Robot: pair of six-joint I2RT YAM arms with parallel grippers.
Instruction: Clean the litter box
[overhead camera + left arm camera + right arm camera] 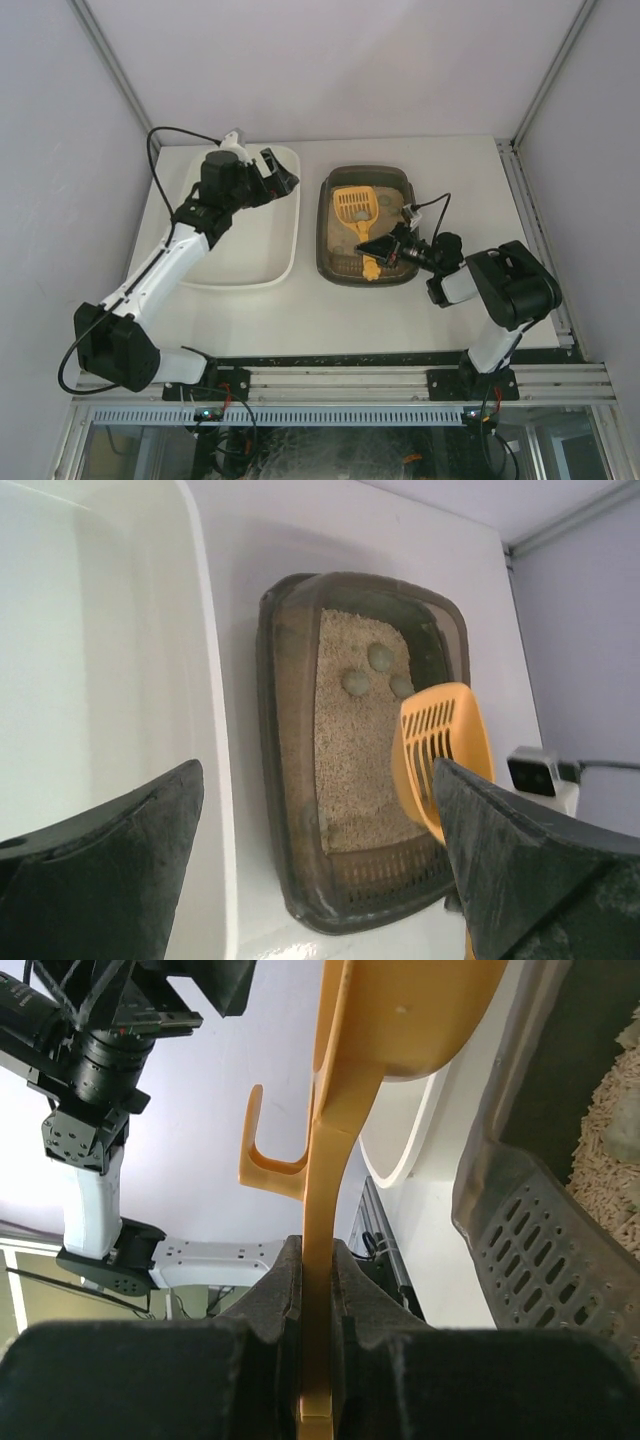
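The dark grey-brown litter box (325, 232) sits right of centre and holds beige litter. In the left wrist view, three grey-green lumps (380, 657) lie at its far end. A yellow slotted scoop (355, 208) hangs over the litter. My right gripper (383, 247) is shut on the scoop's handle (322, 1190) near the middle of the box's near end. My left gripper (280, 172) hovers open and holds nothing, above the right rim of the white tub (250, 272). It looks across at the litter box (275, 780) and the scoop (440, 740).
The cream-white tub stands left of the litter box with a narrow strip of table between them. The left arm stretches over the tub. A small white camera block (535, 770) with a cable sits on my right gripper. Enclosure walls stand behind and at both sides.
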